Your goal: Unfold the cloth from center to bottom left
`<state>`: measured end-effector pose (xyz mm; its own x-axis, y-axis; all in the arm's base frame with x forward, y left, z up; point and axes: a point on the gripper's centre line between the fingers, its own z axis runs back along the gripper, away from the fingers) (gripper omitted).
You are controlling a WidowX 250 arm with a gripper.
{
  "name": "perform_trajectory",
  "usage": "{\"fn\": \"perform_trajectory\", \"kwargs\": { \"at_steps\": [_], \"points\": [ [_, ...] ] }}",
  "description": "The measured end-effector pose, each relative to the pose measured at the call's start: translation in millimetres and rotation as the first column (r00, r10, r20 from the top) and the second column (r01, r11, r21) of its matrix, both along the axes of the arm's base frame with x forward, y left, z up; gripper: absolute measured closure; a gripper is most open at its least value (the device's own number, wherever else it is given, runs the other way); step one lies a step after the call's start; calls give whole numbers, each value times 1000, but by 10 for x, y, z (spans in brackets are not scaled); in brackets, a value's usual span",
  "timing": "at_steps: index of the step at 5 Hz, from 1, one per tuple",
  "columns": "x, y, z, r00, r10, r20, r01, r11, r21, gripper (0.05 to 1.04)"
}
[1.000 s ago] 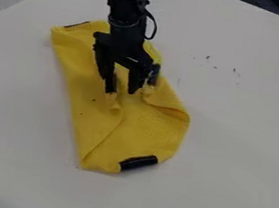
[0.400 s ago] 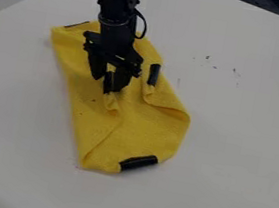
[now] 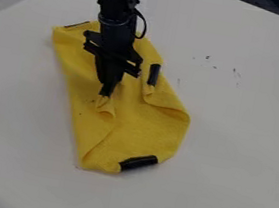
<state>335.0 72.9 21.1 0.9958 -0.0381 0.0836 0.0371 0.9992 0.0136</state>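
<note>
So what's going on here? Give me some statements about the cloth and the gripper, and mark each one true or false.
1. The cloth lies on a pale table. True.
2. The cloth is spread out flat, with no folds. False: it has folds, near its middle and along its lower part.
3. The gripper is over the cloth. True.
4. The gripper's fingers are wide apart. False: they are closed on a bit of the cloth near its middle.
5. A black strip is at the cloth's lower end in the view. True.
</note>
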Motion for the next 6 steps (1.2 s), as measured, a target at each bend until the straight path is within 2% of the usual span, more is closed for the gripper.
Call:
{"fn": "perform_trajectory", "kwargs": {
  "at_steps": [1,2,3,4,5,6],
  "points": [
    [-12,64,70,1000,-1,5,1,999,37,1023],
    [-31,77,90,1000,6,20,-7,999,41,1008],
    [-44,70,131,999,15,39,-17,999,44,865],
    [-37,-13,167,999,5,38,-7,998,56,610],
    [-21,-83,167,999,-5,44,3,1000,30,308],
    [23,-150,152,998,-15,54,15,1000,11,85]
  ]
}}
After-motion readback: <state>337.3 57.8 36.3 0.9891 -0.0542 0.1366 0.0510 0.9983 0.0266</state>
